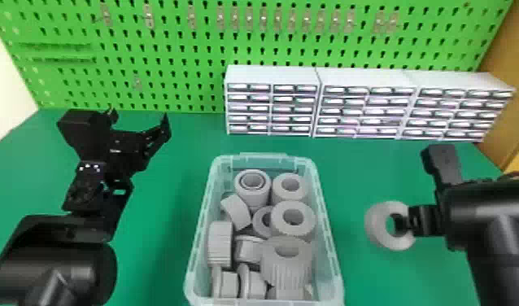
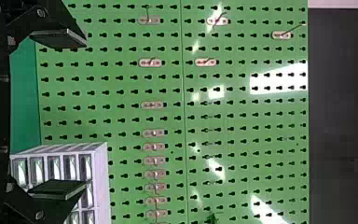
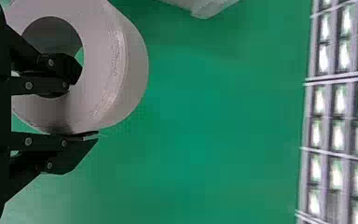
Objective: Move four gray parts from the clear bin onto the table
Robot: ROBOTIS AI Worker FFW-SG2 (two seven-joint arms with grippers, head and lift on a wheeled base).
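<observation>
Head view downward over bin (image 1: 327,221)

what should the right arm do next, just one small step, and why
Probably lower the ring-shaped gray part straight down until it rests on the table. The right gripper holds its wall, one finger in the hole and one outside, and it is already clear of the bin on the robot's right, with green tabletop around it.

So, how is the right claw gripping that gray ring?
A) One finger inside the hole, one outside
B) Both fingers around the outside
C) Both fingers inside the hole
A: the right claw has one finger in the hole of the gray ring, the other against its outer wall.
</observation>
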